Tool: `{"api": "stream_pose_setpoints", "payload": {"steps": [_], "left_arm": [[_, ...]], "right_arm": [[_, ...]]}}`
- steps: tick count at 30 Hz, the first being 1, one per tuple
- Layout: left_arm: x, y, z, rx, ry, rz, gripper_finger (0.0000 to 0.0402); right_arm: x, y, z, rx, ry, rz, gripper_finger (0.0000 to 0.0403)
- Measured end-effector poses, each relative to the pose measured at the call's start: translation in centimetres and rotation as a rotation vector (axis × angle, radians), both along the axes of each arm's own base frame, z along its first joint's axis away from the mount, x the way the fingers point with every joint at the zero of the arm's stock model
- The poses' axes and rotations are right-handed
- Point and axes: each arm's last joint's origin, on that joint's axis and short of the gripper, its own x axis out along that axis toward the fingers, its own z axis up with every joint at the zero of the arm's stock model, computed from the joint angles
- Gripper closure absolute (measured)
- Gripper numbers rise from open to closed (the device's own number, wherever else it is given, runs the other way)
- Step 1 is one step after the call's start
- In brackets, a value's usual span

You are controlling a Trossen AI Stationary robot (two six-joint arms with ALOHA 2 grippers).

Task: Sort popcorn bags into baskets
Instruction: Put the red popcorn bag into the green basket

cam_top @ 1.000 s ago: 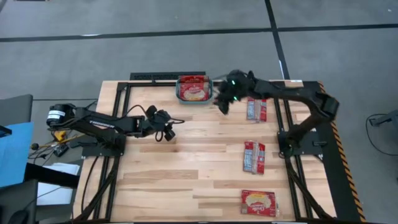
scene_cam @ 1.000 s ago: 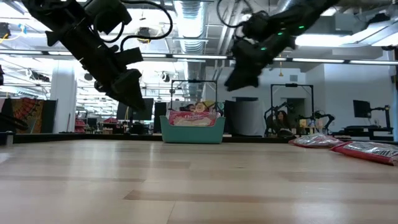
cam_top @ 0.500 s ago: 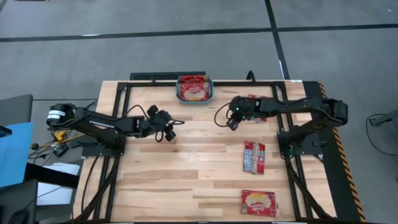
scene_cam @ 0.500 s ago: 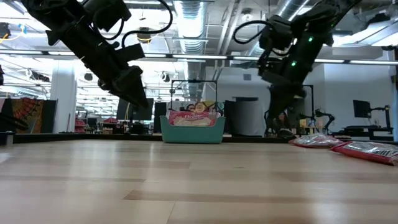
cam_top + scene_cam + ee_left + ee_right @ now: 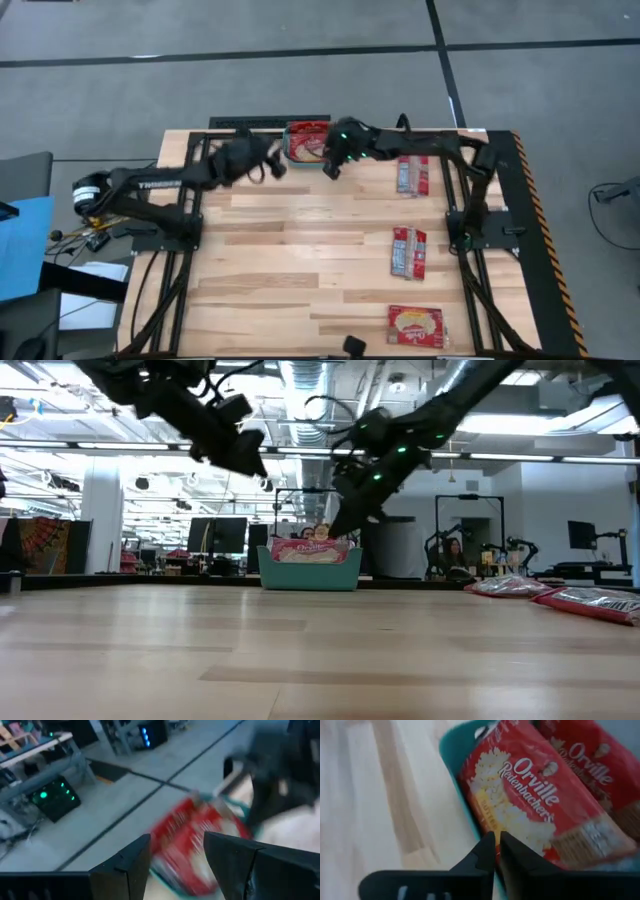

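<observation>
The teal basket (image 5: 310,572) stands at the table's far edge with red popcorn bags (image 5: 530,795) lying in it. Three more bags lie flat on the table's right half, at the far right (image 5: 412,175), mid right (image 5: 408,250) and near right (image 5: 415,325). My right gripper (image 5: 496,847) is shut and slants down over the basket's near right corner (image 5: 330,168), above its rim in the low view (image 5: 335,528). My left gripper (image 5: 175,855) is open and holds nothing. It hangs high beside the basket's left side (image 5: 272,160) and points at it.
Black frame rails run along the table's far, left and right edges (image 5: 470,200). The middle and near left of the wooden top (image 5: 280,270) carry no objects. Both arms crowd the basket from either side.
My left gripper has risen and swung toward the far edge, up to the basket's left side. My right gripper first drew back from the basket toward the right and near side, then went back to the basket's near right corner and sank lower. The bags lie as before.
</observation>
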Motion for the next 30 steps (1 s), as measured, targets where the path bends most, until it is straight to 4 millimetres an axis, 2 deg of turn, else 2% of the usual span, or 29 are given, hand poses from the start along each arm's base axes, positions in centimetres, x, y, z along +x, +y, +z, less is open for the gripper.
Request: {"api": "stream_pose_setpoints", "payload": {"steps": [3, 6, 9, 14, 19, 25, 30], "left_arm": [[-0.7, 3.8, 2.3, -0.022, -0.092, -0.081, 0.0227], [-1.6, 7.4, 2.6, -0.089, -0.154, -0.148, 0.0227], [-2.0, 10.6, 1.6, -0.130, -0.165, -0.147, 0.0227], [-1.8, 15.2, -2.1, -0.253, -0.142, -0.115, 0.0227], [-1.4, 19.8, -2.7, -0.306, -0.201, -0.142, 0.0227], [-0.8, 23.4, -4.1, -0.442, -0.234, -0.204, 0.0231], [-0.9, 24.4, -5.7, -0.542, -0.207, -0.208, 0.0265]], "right_arm": [[1.6, -1.1, -0.3, 0.007, 0.078, 0.049, 0.0366], [3.0, -1.8, -0.9, 0.005, 0.127, 0.089, 0.0380], [4.1, -2.3, -1.4, 0.008, 0.162, 0.116, 0.0389], [5.0, -2.4, -2.0, 0.014, 0.209, 0.163, 0.0383], [4.9, -2.9, -1.6, 0.000, 0.192, 0.157, 0.0378], [4.3, -3.4, -1.8, 0.051, 0.204, 0.167, 0.0396], [3.8, -3.1, -2.2, 0.087, 0.266, 0.179, 0.0395]]}}
